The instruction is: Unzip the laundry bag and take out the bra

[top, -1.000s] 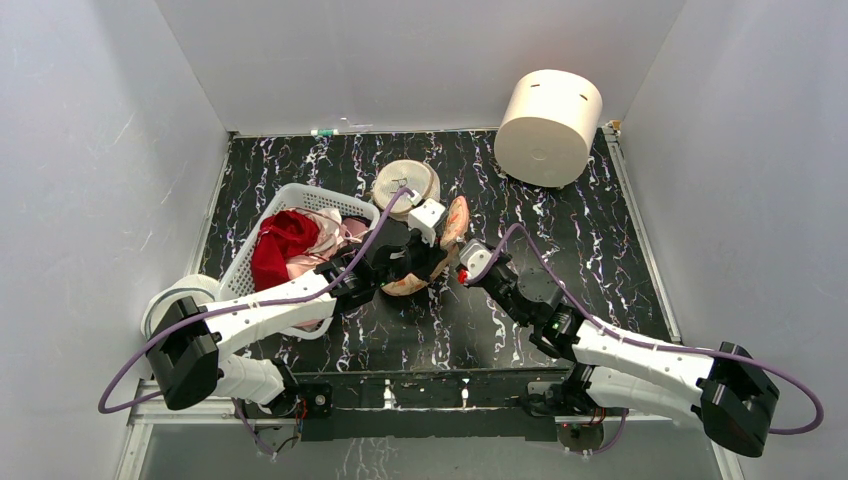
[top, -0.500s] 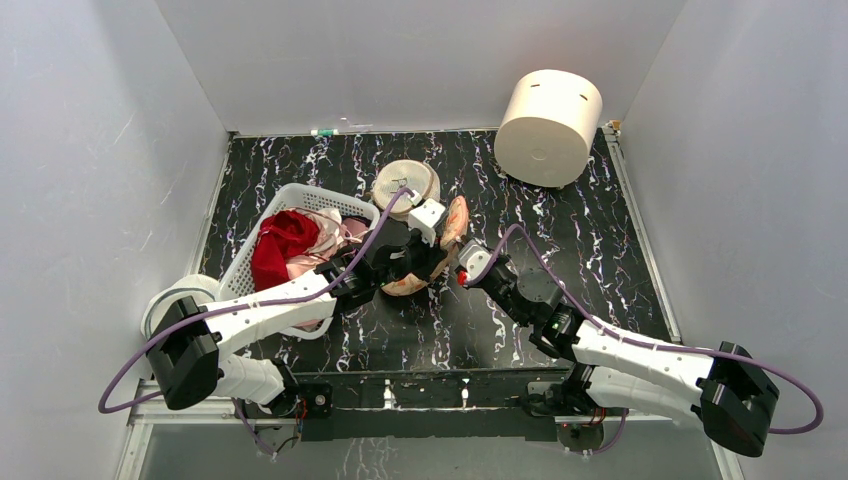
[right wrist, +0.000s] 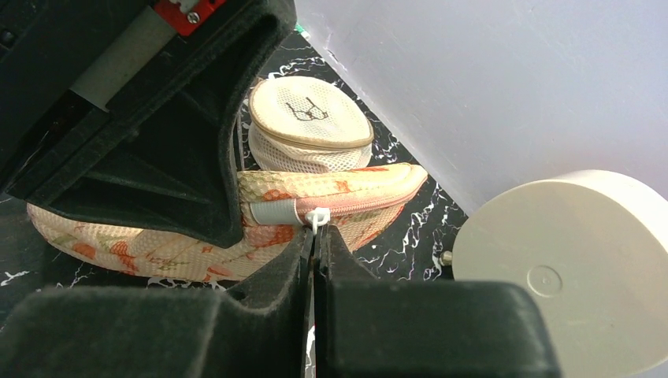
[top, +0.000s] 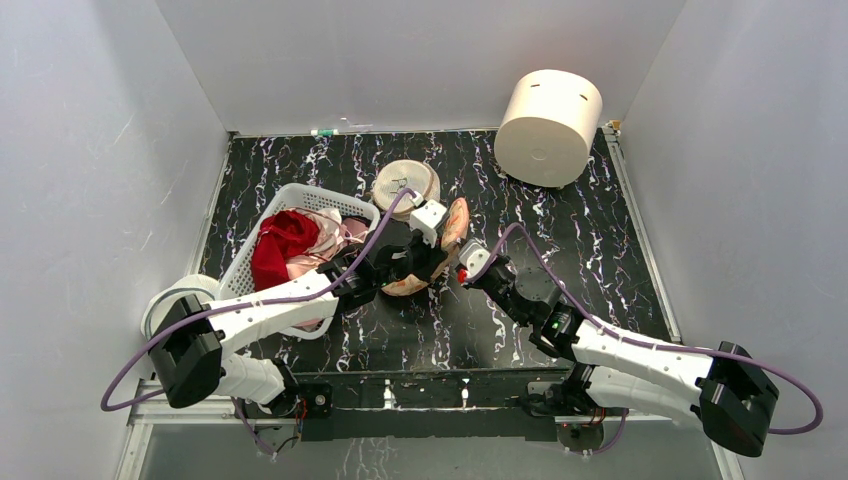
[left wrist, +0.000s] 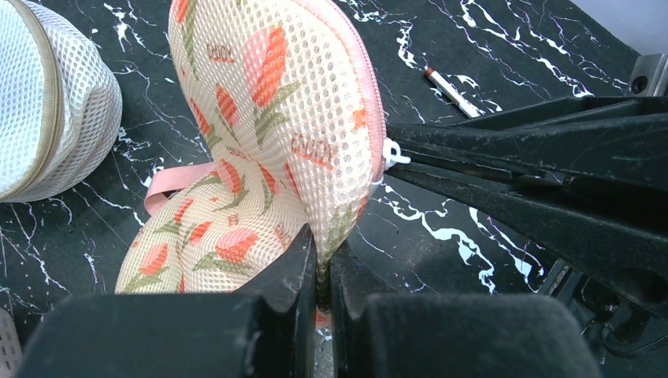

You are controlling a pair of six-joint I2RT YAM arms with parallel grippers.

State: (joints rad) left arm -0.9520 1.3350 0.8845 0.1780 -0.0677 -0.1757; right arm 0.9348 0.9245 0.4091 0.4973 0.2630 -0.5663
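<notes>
Two tight pinches: left hand (left wrist: 323,261) on laundry bag (left wrist: 268,134) edge, right hand (right wrist: 317,241) on zip pull (right wrist: 318,218).

Laundry bag (left wrist: 276,118): peach-cream mesh, orange-red flower and leaf print, pink edge trim and zip, pink loop (left wrist: 169,183) at the waist. It's folded at the waist mid-table (top: 600,250), one lobe flat and the other standing on edge. Zip is shut along the visible stretch, white pull (right wrist: 317,217) on the raised rim.

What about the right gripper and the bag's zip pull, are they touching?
Touching. The right wrist view shows the right gripper shut on the white zip pull of the laundry bag.
</notes>
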